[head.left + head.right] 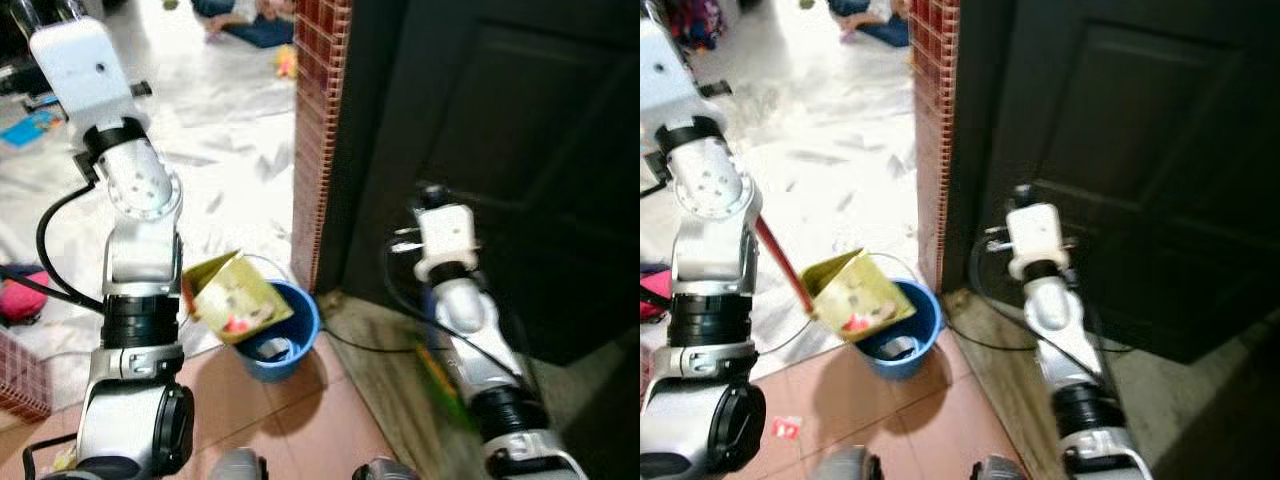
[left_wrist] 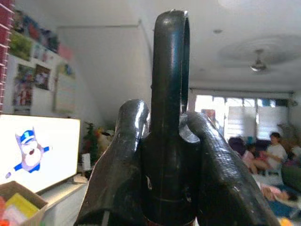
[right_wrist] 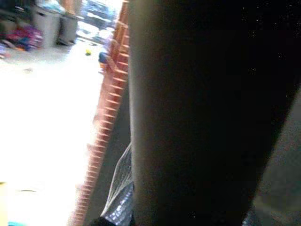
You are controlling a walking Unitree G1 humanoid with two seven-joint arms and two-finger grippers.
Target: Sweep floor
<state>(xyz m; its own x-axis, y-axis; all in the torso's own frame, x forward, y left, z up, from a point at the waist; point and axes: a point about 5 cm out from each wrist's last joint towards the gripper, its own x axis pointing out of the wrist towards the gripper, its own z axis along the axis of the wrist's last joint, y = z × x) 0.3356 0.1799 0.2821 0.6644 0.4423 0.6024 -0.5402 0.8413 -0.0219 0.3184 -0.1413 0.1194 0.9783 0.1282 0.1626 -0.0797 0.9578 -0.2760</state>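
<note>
the dustpan (image 1: 852, 293) hangs tipped over the blue bucket (image 1: 902, 335), its yellowish pan tilted mouth-down toward the bucket's opening, and i take this to be the emptying step of the sweep. its red handle (image 1: 780, 258) runs up and away from the pan on a slant toward my left arm, so the long axis goes from the bucket rim diagonally up to the left gripper (image 2: 164, 141). in the left wrist view the two black fingers (image 2: 117, 160) are pressed in on a dark rounded shaft that stands straight out between them; i judge that to be the upper part of the dustpan handle, though the colour reads dark there and i can't be sure. so the pan lies beyond and below the jaws along the shaft, and the left arm is plainly the nearer one.

the right gripper (image 3: 117, 207) sits low beside the dark door (image 1: 1120, 150), well apart from the bucket. its wrist view is taken up by a thick dark pole (image 3: 188, 117) running lengthwise along the fingers, likely the broom, but i cannot tell whether those jaws are closed on it.

past the brick pillar (image 1: 930, 120) the pale floor (image 1: 820, 150) carries scattered scraps, and a small red wrapper (image 1: 786, 427) lies on the tiles near my left side. what the next move turns on, as i read it, is keeping the pan's mouth over the bucket while the handle's tilt is changed.
</note>
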